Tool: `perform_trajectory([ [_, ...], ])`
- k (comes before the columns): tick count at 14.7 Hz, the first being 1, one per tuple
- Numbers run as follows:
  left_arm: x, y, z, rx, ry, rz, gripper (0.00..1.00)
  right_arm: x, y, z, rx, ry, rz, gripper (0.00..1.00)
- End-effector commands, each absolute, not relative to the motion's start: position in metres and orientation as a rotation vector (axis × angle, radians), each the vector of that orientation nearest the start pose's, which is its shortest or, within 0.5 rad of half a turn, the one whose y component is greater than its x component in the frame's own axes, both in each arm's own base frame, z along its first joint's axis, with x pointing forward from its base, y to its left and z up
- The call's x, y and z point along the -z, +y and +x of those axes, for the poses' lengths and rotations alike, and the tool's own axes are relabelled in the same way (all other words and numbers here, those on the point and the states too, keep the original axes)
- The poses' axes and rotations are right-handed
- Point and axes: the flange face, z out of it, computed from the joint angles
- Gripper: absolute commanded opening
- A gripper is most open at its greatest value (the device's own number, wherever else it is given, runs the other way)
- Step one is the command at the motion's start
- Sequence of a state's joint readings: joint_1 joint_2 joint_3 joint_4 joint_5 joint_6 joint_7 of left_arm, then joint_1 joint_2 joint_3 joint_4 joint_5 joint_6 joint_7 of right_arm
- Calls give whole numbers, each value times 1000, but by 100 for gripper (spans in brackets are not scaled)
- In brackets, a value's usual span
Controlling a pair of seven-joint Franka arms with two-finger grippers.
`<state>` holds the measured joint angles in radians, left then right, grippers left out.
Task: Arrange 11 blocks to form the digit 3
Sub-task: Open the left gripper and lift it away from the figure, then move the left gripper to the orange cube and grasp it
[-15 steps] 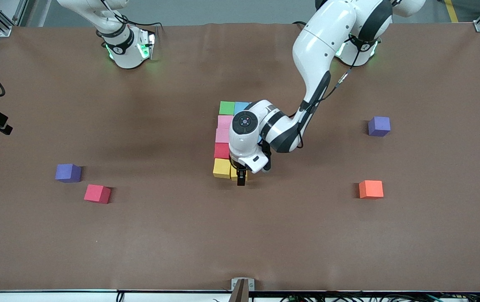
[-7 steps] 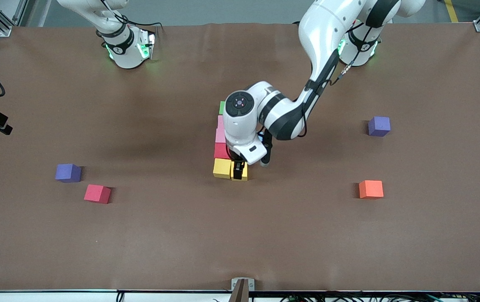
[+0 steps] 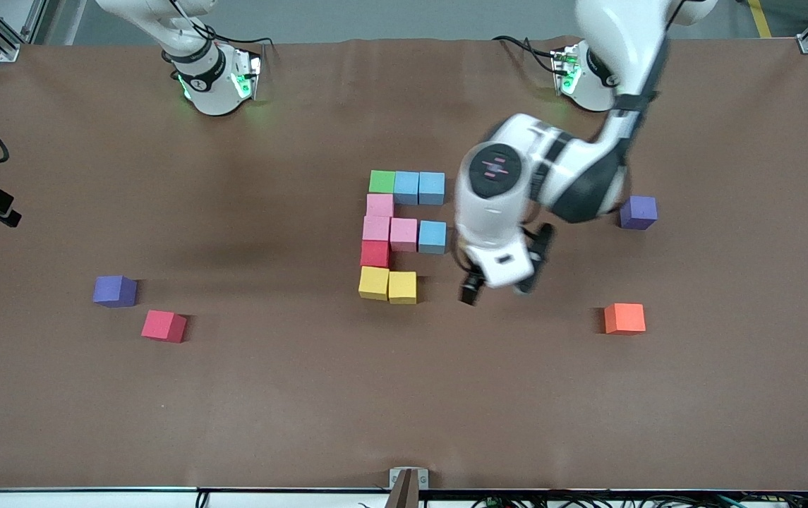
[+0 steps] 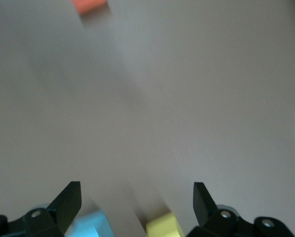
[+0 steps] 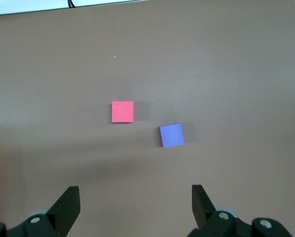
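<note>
The digit 3 figure point(image 3: 376, 228) lies mid-table as ten touching cubes. It has a green point(image 3: 382, 181) and two light blue point(image 3: 418, 188) top bar, three pink, one light blue point(image 3: 432, 236), one red point(image 3: 375, 253) and two yellow point(image 3: 402, 287). The orange block point(image 3: 624, 318) lies alone toward the left arm's end. My left gripper point(image 3: 499, 282) is open and empty over bare table between the figure and the orange block. Its wrist view point(image 4: 136, 202) shows a light blue cube point(image 4: 88, 224), a yellow cube point(image 4: 165, 227) and the orange block point(image 4: 90, 4). My right gripper point(image 5: 135, 205) is open, empty and waits.
Two purple cubes lie apart, one point(image 3: 638, 212) toward the left arm's end, one point(image 3: 114, 291) toward the right arm's end. A crimson cube point(image 3: 164, 326) sits beside that one. The right wrist view shows the crimson cube point(image 5: 123, 111) and the purple cube point(image 5: 171, 135).
My left gripper has let go of the yellow cube at the figure's lowest bar, risen, and swung toward the orange block. The figure now shows whole. The right arm has not moved.
</note>
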<state>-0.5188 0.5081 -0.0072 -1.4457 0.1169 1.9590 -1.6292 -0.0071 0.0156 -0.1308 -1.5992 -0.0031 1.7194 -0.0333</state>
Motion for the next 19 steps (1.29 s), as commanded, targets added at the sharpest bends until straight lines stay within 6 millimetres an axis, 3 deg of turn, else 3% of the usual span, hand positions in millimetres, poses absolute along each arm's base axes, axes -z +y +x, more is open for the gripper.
perform_trajectory([
  [1,-391,-259,620,113,-1372,-2735,100,-627,-70,570,199,130,-3152,100],
  [4,-375,-166,643,115,-1198,-2828,100,-630,-53,572,205,84,-3150,100],
  [8,-330,-84,658,16,-916,-2900,100,-635,-50,570,207,76,-3150,100],
  [11,-294,-50,662,27,-698,-2978,100,-637,-49,570,212,76,-3149,100],
  [14,-265,-32,666,72,-500,-3037,100,-635,-46,571,210,67,-3150,100],
  [19,-239,-37,669,71,-416,-3088,100,-636,-46,573,224,67,-3149,100],
])
